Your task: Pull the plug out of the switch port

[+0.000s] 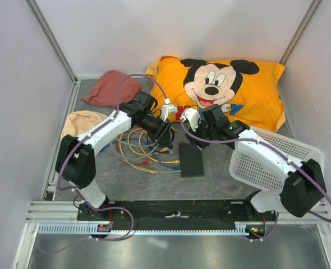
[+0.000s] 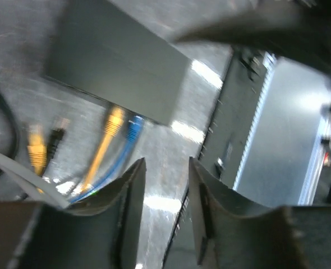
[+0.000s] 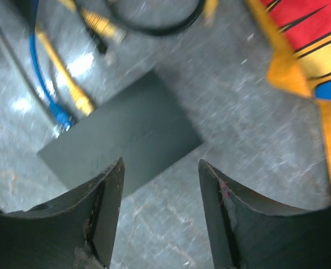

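The switch lies flat on the grey table near the middle of the overhead view, its long sides running from 12 to 6 o'clock. A tangle of loose cables spreads out at its 9 o'clock side. In the left wrist view a yellow plug and a blue plug sit side by side against one edge of the switch, their cords trailing away from it. An unplugged yellow connector and a black connector lie on the table apart from the box.

The left gripper hangs just past the switch's 11 o'clock corner, over the cables. Its fingers stand a moderate gap apart with nothing between them, and the blue plug lies just beyond their tips. The right gripper hangs at the switch's 12 o'clock end. Its fingers are spread wide and hold nothing, and the black box fills the space just beyond them.

The orange Mickey Mouse pillow lies at 12 o'clock against the back wall. A white mesh basket sits at 3 o'clock under the right arm. A red cloth lies at 11 o'clock, and a beige cloth at 9 o'clock.
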You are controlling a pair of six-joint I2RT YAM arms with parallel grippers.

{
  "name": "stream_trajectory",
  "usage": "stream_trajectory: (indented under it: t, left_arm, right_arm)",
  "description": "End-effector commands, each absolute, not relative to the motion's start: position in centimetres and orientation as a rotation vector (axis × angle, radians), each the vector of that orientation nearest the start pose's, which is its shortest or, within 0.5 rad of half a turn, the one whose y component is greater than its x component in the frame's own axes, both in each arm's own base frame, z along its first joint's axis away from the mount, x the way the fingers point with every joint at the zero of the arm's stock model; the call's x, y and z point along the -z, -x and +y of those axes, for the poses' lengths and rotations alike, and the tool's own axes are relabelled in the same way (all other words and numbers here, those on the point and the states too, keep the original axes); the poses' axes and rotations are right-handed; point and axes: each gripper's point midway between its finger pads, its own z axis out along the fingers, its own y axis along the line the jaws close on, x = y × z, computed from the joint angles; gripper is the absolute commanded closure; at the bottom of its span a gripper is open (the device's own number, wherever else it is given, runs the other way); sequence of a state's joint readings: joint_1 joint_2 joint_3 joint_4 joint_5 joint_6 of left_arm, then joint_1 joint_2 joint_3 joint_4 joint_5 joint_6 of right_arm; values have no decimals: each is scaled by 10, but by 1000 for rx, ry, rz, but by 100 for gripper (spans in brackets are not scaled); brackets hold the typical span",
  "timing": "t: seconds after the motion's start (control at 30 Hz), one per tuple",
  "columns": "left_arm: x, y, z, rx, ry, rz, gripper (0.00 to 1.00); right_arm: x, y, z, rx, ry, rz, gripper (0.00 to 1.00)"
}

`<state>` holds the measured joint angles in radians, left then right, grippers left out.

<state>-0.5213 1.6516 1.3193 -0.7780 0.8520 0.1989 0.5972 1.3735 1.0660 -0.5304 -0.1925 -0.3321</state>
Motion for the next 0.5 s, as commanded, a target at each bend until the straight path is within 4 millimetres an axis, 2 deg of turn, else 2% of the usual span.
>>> stream_trajectory:
  t: [0.0,0.1,0.27,0.37,0.47]
  left_arm:
    - [-127,-283,-299,1166,-875,2417,52]
    - [-111,-282,-309,1244,-900,2369,52]
    - [-70,-279,-314,1299,-914,2445,52]
    - [-50,-278,-313,1295,-911,2491,52]
    - [-33,-281,-312,1249,-913,2512,53]
  right_arm:
    - [-144,-260,210,-383,1264,2067,38]
    - [-136,-244,203,-405,1302,2086,39]
    - [-123,-218,209,-552,1367,2116,39]
    - [-112,-217,215,-599,1335,2156,42]
    - [-101,-223,219,-606,1253,2201,53]
